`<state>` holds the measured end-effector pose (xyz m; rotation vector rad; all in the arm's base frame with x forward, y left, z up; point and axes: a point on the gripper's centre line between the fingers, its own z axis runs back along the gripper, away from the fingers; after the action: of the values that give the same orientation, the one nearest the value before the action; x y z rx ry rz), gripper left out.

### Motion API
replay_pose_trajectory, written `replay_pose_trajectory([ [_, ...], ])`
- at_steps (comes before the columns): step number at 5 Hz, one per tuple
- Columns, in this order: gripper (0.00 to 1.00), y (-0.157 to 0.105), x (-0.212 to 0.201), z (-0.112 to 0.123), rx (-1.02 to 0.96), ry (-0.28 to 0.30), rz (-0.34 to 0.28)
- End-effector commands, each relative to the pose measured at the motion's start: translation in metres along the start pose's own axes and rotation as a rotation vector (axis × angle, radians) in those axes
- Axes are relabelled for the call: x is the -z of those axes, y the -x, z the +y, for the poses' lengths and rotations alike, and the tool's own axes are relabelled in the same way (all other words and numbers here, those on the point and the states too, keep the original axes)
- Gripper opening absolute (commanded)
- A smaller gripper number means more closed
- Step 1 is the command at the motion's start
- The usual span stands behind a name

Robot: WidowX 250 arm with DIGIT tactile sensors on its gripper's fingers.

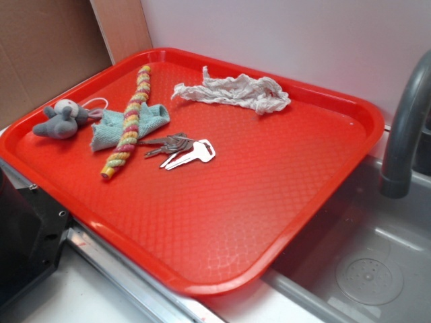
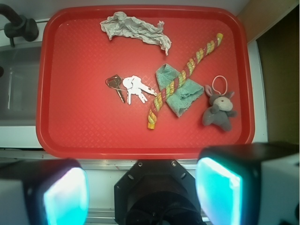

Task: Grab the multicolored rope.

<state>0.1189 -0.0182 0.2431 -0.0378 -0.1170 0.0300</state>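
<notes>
In the wrist view, the gripper [image 2: 143, 192] appeared at the bottom edge, its two pale, teal-glowing fingers [image 2: 65, 197] spread wide apart with nothing between them, positioned short of the near rim of the tray and well above it. The large red rectangular plastic tray [image 2: 84, 131] with a textured floor lay beyond the gripper, beside a grey sink basin [image 1: 377, 269]. On the tray, the multicolored rope [image 2: 183, 76], a thick straight twisted stick banded in yellow, pink and green, lay diagonally, its nearer end toward the tray's middle and its farther end pointing to the far right corner in the wrist view. Its middle section rested across a small crumpled teal cloth [image 2: 180, 96], touching it. Just left of the rope's nearer end sat a bunch of silver metal keys [image 2: 131, 88], close to the rope but apart from it. To the right of the cloth lay a small grey plush animal toy with a white loop [image 2: 218, 108], near the tray's right rim. Farthest from the gripper, near the tray's far edge, lay an off-white stringy rag [image 2: 136, 28], bunched and well apart from the rope. A dark grey curved faucet [image 1: 407, 128] stood over the sink.
</notes>
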Motion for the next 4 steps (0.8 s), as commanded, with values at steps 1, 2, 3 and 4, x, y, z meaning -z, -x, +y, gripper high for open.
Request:
replay_pose_trajectory([
  [1,1.0,0.0,0.0,0.0,0.0,0.0,0.0],
  [2,1.0,-0.013,0.012,0.013,-0.217,-0.023,-0.026],
  [3,1.0,-0.027,0.03,0.023,-0.395,-0.026,-0.024],
  [4,1.0,-0.034,0.057,0.032,-0.509,-0.024,-0.086],
])
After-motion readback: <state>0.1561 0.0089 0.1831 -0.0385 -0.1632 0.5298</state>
